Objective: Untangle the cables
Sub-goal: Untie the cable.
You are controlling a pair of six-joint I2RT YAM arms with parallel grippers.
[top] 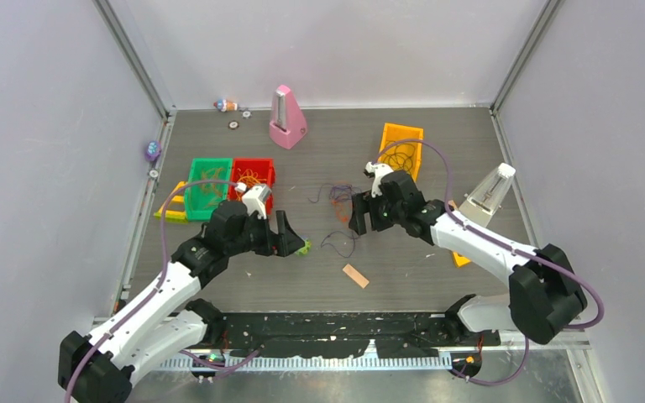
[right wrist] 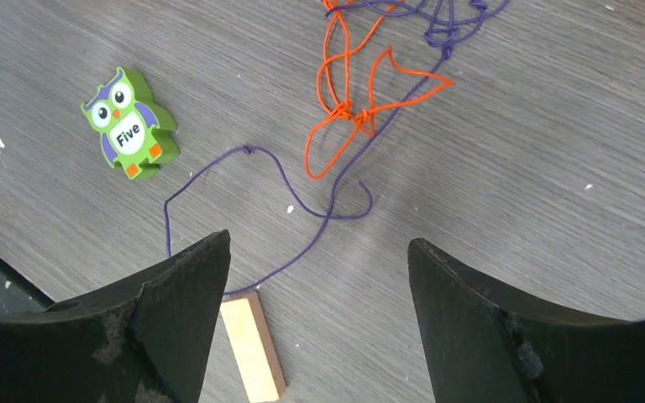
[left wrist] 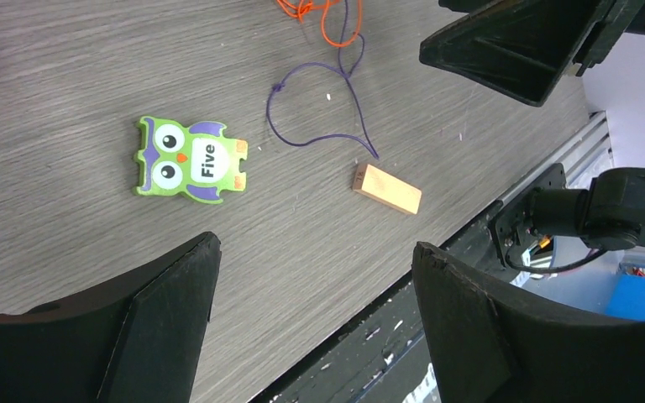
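Hovering over the cables [right wrist: 348,113] at twelve o'clock; left gripper [left wrist: 315,243] and right gripper [right wrist: 317,243] released, empty

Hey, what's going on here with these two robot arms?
Two arms are working on a tangle of cables lying on the table between them. The left gripper and right gripper are both open and hold nothing. The right gripper hovers over the orange cable and purple cable, which are not yet separated. An owl toy and a wooden block lie nearby.
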